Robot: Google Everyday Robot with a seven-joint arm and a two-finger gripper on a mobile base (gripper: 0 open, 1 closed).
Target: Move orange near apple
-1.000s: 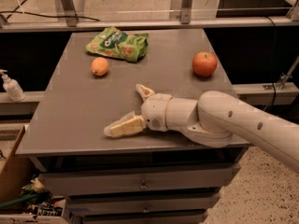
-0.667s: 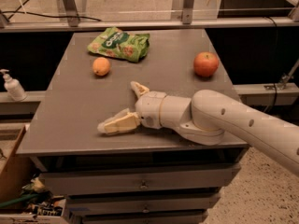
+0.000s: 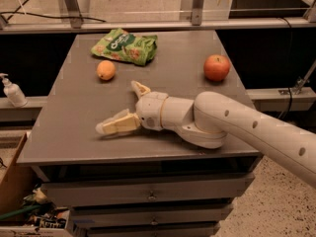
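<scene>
The orange is a small yellow-orange fruit on the grey table, left of centre. The apple is larger and red-orange, and sits near the table's right edge. My gripper hovers over the table's front-middle, below and a little right of the orange, pointing left. It is open and empty, with one finger toward the front edge and the other finger toward the back. The white arm comes in from the lower right.
A green snack bag lies at the back of the table just behind the orange. A soap dispenser stands on a ledge to the left. Drawers are below the tabletop, and a cardboard box sits at the lower left.
The gripper has moved left and slightly toward the orange, staying open. The orange, apple and bag have not moved.
</scene>
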